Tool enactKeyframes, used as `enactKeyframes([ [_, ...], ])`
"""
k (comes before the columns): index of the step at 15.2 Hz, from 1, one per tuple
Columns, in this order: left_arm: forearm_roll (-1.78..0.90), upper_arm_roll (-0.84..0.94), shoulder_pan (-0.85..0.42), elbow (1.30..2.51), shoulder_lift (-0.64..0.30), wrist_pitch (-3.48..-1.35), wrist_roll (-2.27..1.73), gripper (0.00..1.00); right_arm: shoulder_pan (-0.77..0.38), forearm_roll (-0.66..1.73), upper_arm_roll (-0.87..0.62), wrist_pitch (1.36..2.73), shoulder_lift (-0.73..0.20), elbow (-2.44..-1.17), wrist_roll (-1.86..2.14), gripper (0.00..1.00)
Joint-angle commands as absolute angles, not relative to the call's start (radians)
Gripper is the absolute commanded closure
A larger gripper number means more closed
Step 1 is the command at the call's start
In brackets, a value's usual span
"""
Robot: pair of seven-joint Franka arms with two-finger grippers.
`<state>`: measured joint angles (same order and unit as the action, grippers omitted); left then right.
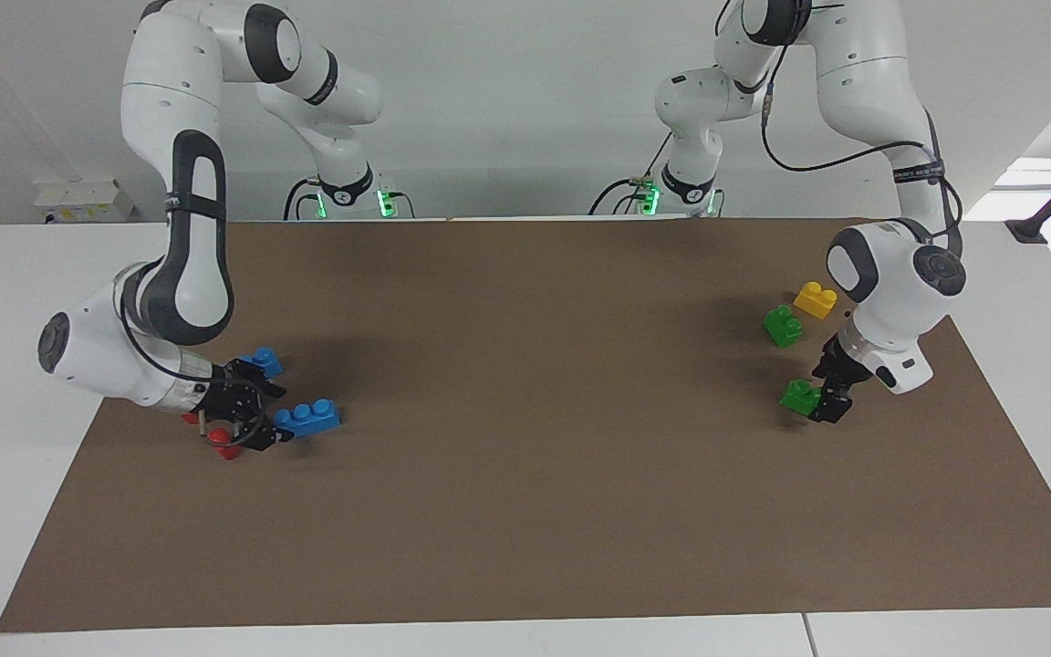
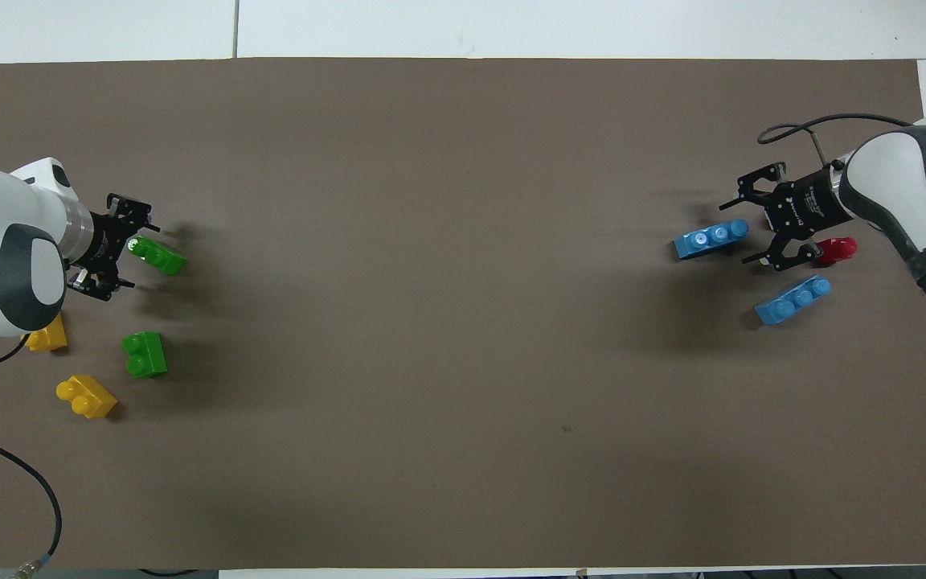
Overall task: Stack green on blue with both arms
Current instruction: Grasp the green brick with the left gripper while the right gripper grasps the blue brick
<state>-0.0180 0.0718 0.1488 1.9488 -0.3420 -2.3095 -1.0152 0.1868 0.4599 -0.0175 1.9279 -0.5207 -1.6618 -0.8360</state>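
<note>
Brown mat on a white table, bricks clustered at both ends, middle bare. At the right arm's end, the right gripper is low over the mat with its jaws wide open around one end of a blue brick, not clamped. A red brick lies just beside its outer finger, and a second blue brick sits nearer the robots. At the left arm's end, the left gripper is down against the end of a green brick. Its jaws are open, so it doesn't have hold of it. A spare green brick and a yellow brick sit nearer the robots. Risks: both grabs are on a brick's end, so closing off-centre could make the brick pivot or squirt out. The right gripper's outer finger could shove the red brick. A skewed grip on either brick would leave the studs misaligned when mating, and the press could jam or drop green.
</note>
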Motion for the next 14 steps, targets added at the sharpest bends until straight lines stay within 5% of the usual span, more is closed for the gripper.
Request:
enactKeyframes([
  [1,0.005,0.069,0.147,1.925,-0.367,-2.327,-1.043,0.05,0.189,0.483,-0.021,1.983,-0.494,-1.713,-0.81,0.08],
  [6,0.006,0.069,0.15,1.936,-0.37,-2.351,-1.043,0.05,0.19,0.491,-0.023,2.026,-0.499,-1.732,-0.811,0.12],
  [11,0.006,0.071,0.141,1.945,-0.373,-2.368,-1.078,0.09,0.195,0.492,-0.023,2.026,-0.499,-1.733,-0.811,0.39],
  [14,0.006,0.071,0.14,1.947,-0.373,-2.368,-1.083,0.27,0.195,0.492,-0.023,2.028,-0.499,-1.73,-0.808,0.74],
])
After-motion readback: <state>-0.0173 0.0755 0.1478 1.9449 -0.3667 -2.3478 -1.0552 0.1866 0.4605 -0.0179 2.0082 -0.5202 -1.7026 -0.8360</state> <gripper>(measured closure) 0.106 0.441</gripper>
